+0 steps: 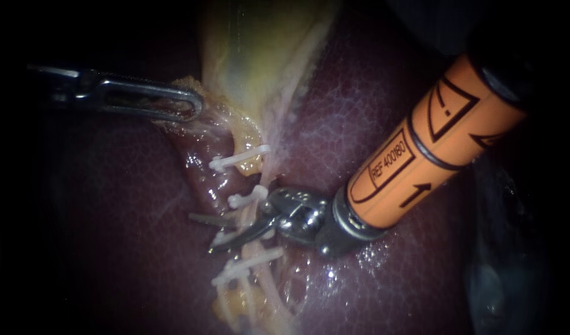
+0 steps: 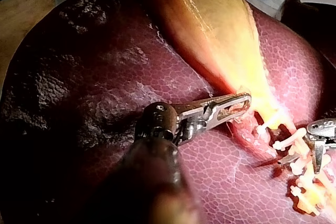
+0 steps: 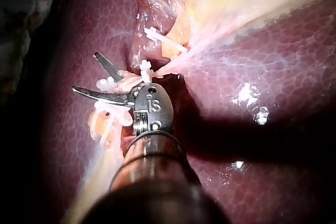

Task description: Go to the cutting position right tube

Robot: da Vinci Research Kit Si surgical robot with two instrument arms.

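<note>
My right instrument (image 1: 204, 233), on an orange shaft from the upper right, has two thin blades standing open. They straddle a pale tube (image 1: 240, 214) between two white clips (image 1: 248, 197) (image 1: 226, 237). In the right wrist view the open blades (image 3: 86, 74) sit on either side of the same tube (image 3: 123, 81), just below a clip (image 3: 146, 69). My left instrument (image 1: 182, 105) comes in from the left, its slotted jaws shut on tissue at the lower end of the gallbladder (image 1: 260, 49). The left wrist view shows those jaws (image 2: 239, 106) closed on that pale edge.
Dark red liver (image 1: 372, 111) lies to the left and right of the site. Two more white clips (image 1: 238, 158) (image 1: 248, 260) sit above and below the blades. Yellowish fatty strands (image 1: 260, 291) run down below the lowest clip. The right instrument's wrist (image 2: 321, 135) shows beside the clips in the left wrist view.
</note>
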